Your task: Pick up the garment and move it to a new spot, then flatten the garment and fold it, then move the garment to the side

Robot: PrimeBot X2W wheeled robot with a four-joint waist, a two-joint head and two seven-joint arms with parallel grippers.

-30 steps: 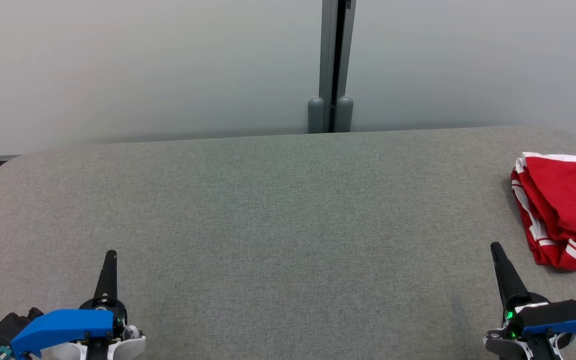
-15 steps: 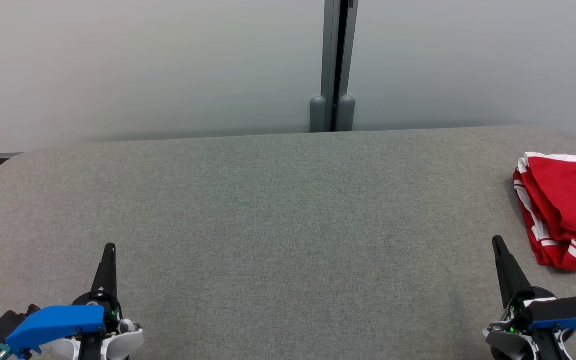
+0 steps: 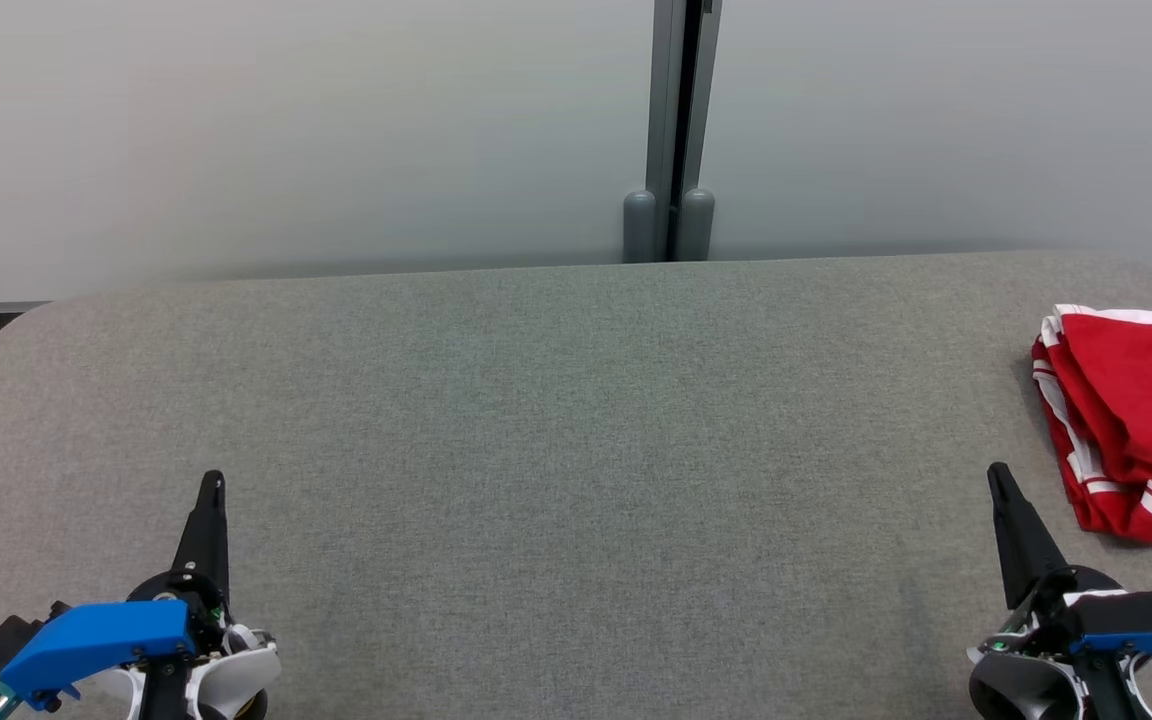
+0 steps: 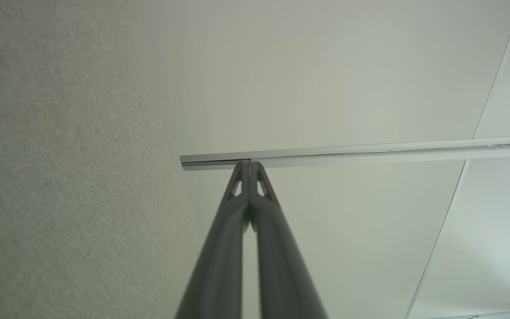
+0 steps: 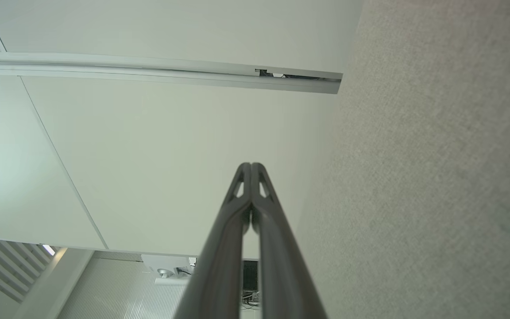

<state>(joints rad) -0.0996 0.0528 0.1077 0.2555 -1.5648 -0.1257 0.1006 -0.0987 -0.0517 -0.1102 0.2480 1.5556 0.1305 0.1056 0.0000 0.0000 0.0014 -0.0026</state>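
Red cloth, white trim: one garment (image 3: 1131, 420), neatly folded at the right edge of the grey table (image 3: 556, 420). Soft, light, limp by my reckoning; I'd pinch an upper fold near the trim. Left gripper (image 3: 211, 482) and right gripper (image 3: 997, 474): both pressed together, empty, at the table's near edge.

- Can't see right part of garment (image 3: 1131, 400): clipped by head view's right edge, inner fold layers hidden.
- Lose bodies of left gripper (image 3: 213, 482) and right gripper (image 3: 997, 472) past bottom edge.
- Can't resolve finger bases in either wrist view: blurred toward bottom edge.
- Can't identify small dark gear (image 5: 249, 274) between right gripper's fingers: too small.
- Lose gray tabletop (image 3: 576, 450) past left, right and bottom edges.
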